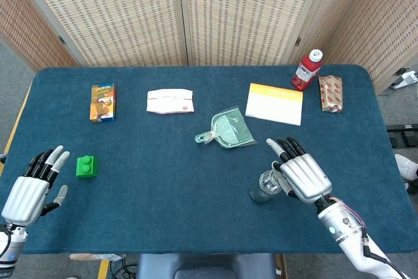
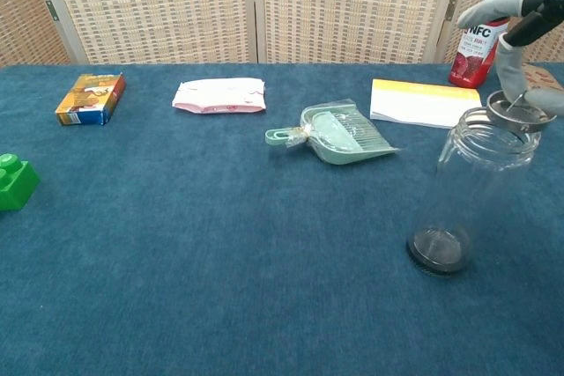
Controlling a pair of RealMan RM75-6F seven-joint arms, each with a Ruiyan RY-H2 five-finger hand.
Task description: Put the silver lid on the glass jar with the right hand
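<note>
My right hand [image 2: 522, 37], at the upper right of the chest view, pinches the silver lid [image 2: 520, 112] and holds it tilted over the far rim of the glass jar [image 2: 471, 187], which stands upright on the bench [image 2: 220, 244] at right of centre. I judge the lid sits off-centre; I should level it, slide it toward frame left until concentric with the mouth, then lower before letting go. My left hand [image 1: 34, 184], lower left of the head view, rests empty, fingers spread.
</note>
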